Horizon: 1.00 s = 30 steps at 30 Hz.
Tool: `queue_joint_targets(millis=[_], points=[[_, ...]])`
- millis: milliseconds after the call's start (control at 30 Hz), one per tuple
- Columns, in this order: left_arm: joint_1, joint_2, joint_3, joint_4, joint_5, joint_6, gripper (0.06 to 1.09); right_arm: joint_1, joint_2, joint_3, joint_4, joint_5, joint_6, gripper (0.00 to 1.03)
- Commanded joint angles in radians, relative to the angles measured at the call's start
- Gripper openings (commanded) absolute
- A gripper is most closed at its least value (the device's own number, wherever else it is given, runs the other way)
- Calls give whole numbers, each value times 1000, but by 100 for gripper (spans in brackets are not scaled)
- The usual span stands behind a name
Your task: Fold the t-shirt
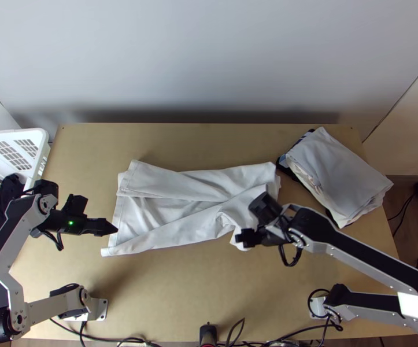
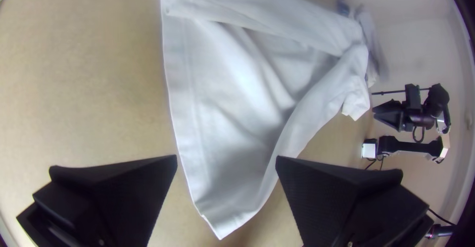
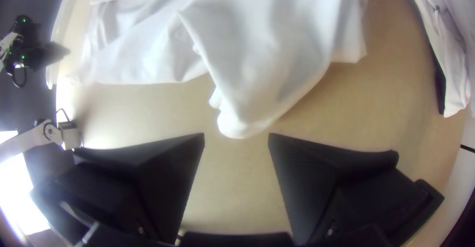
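Observation:
The white t-shirt [image 1: 168, 214] lies mid-table, its upper and lower edges folded inward, with a bunched part at its lower right. My left gripper [image 1: 111, 227] is at the shirt's left edge in the top view. In the left wrist view my left gripper [image 2: 226, 165] is open, a corner of the shirt [image 2: 222, 128] showing between its fingers. My right gripper [image 1: 248, 222] is over the shirt's lower right part. Seen from the right wrist, my right gripper [image 3: 236, 140] is open, and the rounded end of the shirt [image 3: 247, 93] lies just beyond its fingertips.
A stack of folded cloth [image 1: 341, 173] lies at the table's right, mostly white with a dark piece underneath. A white basket [image 1: 45, 151] with dark cloth inside stands by the left edge. Bare wood [image 1: 197, 289] lies between the shirt and the near edge.

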Motion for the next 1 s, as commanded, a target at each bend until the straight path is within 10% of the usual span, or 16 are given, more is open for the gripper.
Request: queue_joint_targets(millis=[0,233,333,533,967], points=[[-2,-4,16,-2,1,-13,103,73,58,-45,84,-2,-40,61],[22,-6,23,-11,-1,-8,103,51,167,-65,256,0,-82,56],[27,-6,22,-11,-1,-7,103,30,167,-111,384,31,-85,2],[58,-6,22,-13,-1,6,103,8,-2,-56,220,9,-98,3],[3,11,17,9,8,-22,103,87,-289,254,-212,-611,-68,3]])
